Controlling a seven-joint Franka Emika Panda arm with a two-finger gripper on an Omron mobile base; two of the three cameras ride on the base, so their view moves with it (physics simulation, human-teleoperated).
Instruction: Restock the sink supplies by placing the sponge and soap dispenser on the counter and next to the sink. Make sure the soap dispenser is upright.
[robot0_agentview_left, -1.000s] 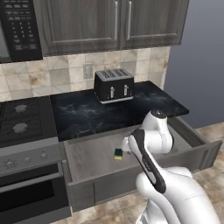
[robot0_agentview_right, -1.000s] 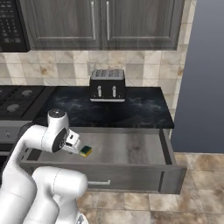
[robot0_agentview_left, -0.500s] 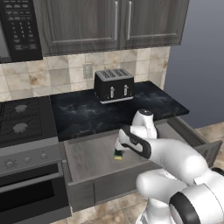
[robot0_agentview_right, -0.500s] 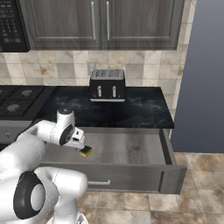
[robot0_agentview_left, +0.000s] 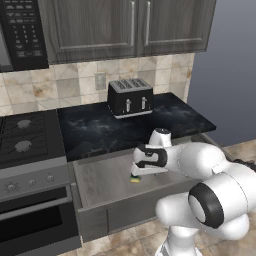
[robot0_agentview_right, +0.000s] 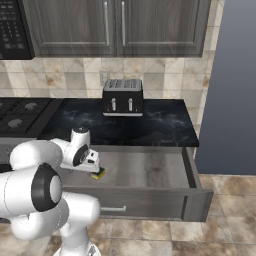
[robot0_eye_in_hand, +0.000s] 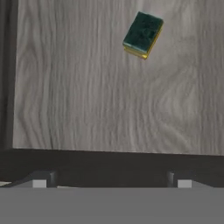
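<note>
The sponge (robot0_eye_in_hand: 143, 34), dark green on top with a yellow body, lies flat on the grey wood floor of the open drawer (robot0_agentview_left: 102, 182). In the hand view it sits well ahead of my fingertips and a little to the right. My gripper (robot0_eye_in_hand: 111, 181) is open, its jaws wide apart with nothing between them. It hangs above the drawer, still short of the sponge (robot0_agentview_left: 135, 178), which peeks out under the hand. From the right I see the sponge (robot0_agentview_right: 98, 173) well below my gripper (robot0_agentview_right: 93, 168). The black counter (robot0_agentview_left: 100, 131) runs behind the drawer. The soap dispenser and the sink are out of view.
A black toaster (robot0_agentview_left: 131, 97) stands at the back of the counter (robot0_agentview_right: 160, 122). A stove (robot0_agentview_left: 25, 135) adjoins the counter on the left. The drawer's front panel (robot0_agentview_right: 145, 204) juts toward the base. Dark cabinets (robot0_agentview_right: 115, 25) hang overhead.
My hand has swung left and down above the drawer, ending still short of the sponge. The jaws have stayed open and the sponge has not moved.
</note>
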